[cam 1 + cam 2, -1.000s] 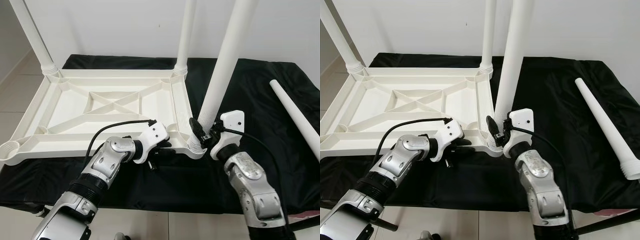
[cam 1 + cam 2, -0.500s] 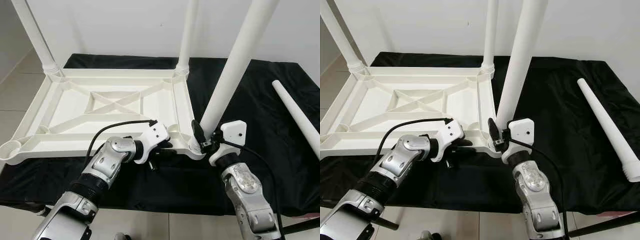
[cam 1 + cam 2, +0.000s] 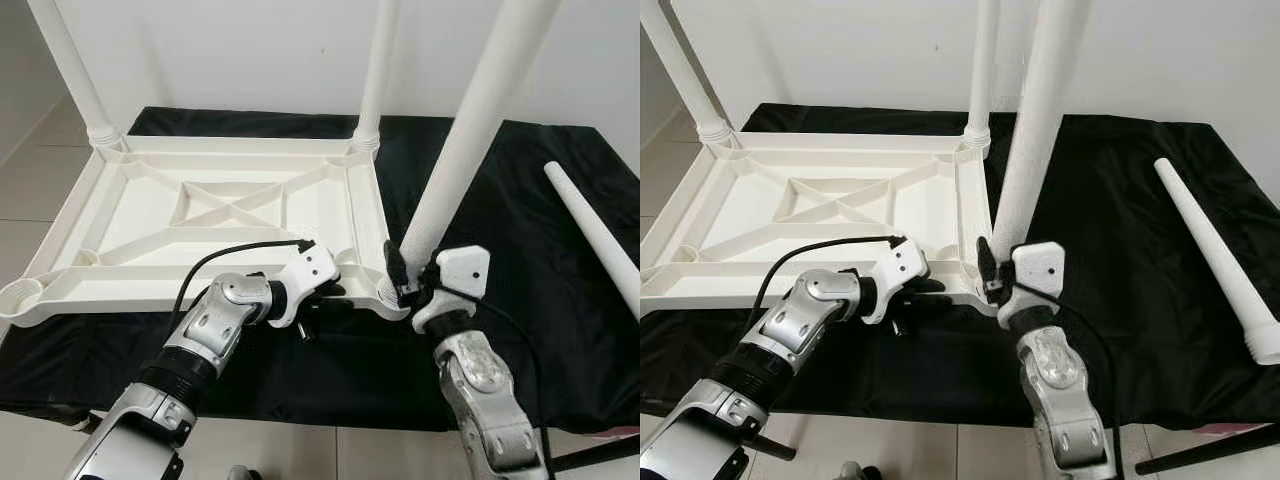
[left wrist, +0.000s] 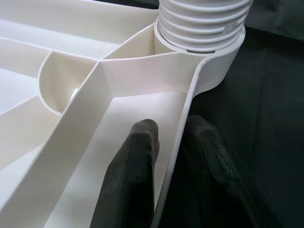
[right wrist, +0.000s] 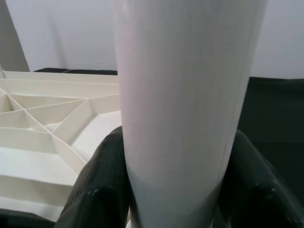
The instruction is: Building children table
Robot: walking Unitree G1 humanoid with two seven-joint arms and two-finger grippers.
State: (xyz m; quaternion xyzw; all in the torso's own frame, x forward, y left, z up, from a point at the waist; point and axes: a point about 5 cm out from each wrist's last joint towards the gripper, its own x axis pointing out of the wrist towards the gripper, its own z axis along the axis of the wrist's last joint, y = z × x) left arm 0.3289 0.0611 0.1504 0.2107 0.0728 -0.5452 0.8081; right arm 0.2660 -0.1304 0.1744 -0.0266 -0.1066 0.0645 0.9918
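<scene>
Since 1 s ago third leg (image 3: 455,150) has stayed leaning right, right gripper (image 3: 408,280) clamped round its base at near-right corner socket (image 4: 202,47) of upturned tabletop (image 3: 150,215). Left gripper (image 4: 173,156) pinches near rim just beside socket, one finger each side. To do it well: bring leg plumb before twisting so threads seat, hold rim firm. Two far legs stand fitted; spare leg (image 3: 600,235) lies well apart right on black cloth (image 3: 520,210); open room there.
</scene>
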